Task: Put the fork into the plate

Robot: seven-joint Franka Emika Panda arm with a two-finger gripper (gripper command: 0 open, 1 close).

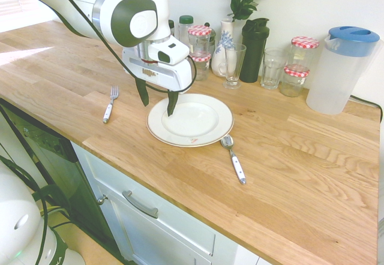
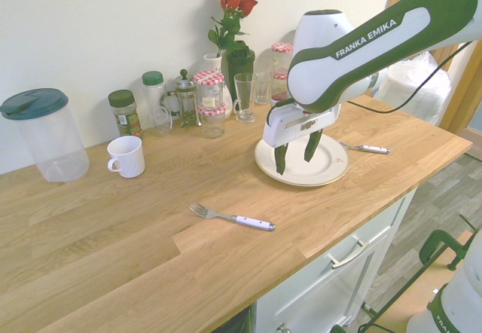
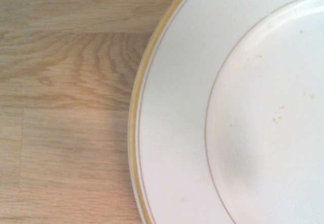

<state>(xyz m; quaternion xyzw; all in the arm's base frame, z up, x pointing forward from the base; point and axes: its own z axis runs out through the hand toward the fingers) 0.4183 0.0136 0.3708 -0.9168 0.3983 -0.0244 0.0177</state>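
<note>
While the hand [image 1: 158, 109] hangs over the side of the plate [image 1: 162, 132] nearer the fork [image 1: 110, 104] in the first exterior view, its 2 fingers stand wide apart with nothing between them. The fork lies on the desk [image 1: 288, 187], apart from the plate, its tines pointing toward the wall. At the plate's other side is the spoon [image 1: 237, 165], its bowl near the rim. Behind them stand the green shaker [image 1: 254, 52], the floral vase [image 1: 222, 61] with a red rose, the glass jars [image 1: 294, 79] with checked lids and the blue-lidded pitcher [image 1: 336, 76].

In the second exterior view, the 2 fingers are again apart and empty, above the plate. The fork rests flat in front, its white handle aimed toward the cabinet side. A white mug [image 2: 126, 157] stands farther back, near the lidded pitcher.

The wrist view shows part of the plate, with its golden rim, thin inner lines and small brownish specks, beside bare wood grain.
</note>
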